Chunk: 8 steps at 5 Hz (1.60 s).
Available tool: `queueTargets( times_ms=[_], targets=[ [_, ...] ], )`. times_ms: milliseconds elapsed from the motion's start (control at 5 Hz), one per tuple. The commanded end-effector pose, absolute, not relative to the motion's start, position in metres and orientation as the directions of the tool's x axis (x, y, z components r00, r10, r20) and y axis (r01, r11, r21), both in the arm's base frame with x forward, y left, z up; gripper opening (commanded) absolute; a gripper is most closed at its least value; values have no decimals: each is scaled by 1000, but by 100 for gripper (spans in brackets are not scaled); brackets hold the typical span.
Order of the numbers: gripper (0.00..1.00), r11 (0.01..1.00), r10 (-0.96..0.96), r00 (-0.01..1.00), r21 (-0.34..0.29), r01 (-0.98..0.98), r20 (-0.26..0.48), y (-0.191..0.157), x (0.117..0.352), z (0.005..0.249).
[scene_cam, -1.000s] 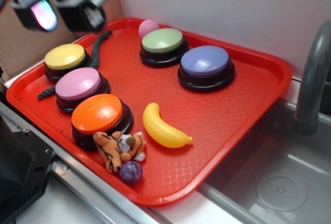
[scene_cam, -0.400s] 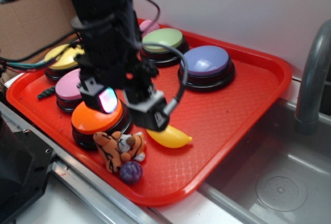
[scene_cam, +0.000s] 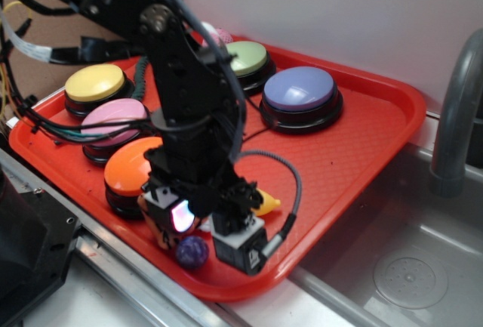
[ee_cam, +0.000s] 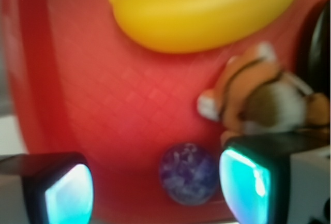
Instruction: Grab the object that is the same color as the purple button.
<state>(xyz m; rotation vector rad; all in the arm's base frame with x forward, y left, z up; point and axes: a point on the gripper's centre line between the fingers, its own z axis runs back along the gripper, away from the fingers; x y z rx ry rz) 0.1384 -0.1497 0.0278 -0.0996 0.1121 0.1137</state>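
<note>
The small dark purple ball (scene_cam: 192, 251) lies near the front edge of the red tray (scene_cam: 362, 146), beside the toy tiger (scene_cam: 155, 225). In the wrist view the ball (ee_cam: 189, 174) sits between my fingers, close to the right pad (ee_cam: 245, 185), with a wide gap to the left pad (ee_cam: 67, 195). My gripper (scene_cam: 202, 229) is open, low over the ball, touching nothing. The purple button (scene_cam: 300, 97) with its lavender dome stands at the tray's back right.
The tiger (ee_cam: 258, 97) and a yellow banana (ee_cam: 201, 12) lie just beyond the ball. Orange (scene_cam: 132, 168), pink (scene_cam: 113, 119), yellow (scene_cam: 94, 84) and green (scene_cam: 249, 59) buttons fill the tray's left and back. A steel sink and faucet (scene_cam: 456, 115) are at right.
My arm has swung from the tray's back left, down and forward to the front edge, and the open gripper now straddles the purple ball.
</note>
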Motion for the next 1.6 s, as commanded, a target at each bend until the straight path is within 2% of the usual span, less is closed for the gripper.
queueTargets(
  times_ms=[0,200,400,600,1000,1200,1400],
  targets=[
    [100,985,148,978,-60,-159,-149,-139,134,14],
    [100,980,181,969,-50,-192,-167,-130,136,11],
    [23,970,233,955,-29,-242,-184,-119,138,5],
    [0,966,251,955,-17,-257,-155,-120,137,7],
    [0,965,259,956,-9,-263,-137,-120,138,9],
    [0,949,302,948,-61,-308,-97,-116,145,32],
    [0,929,330,944,-172,-328,-20,-105,158,76]
  ],
)
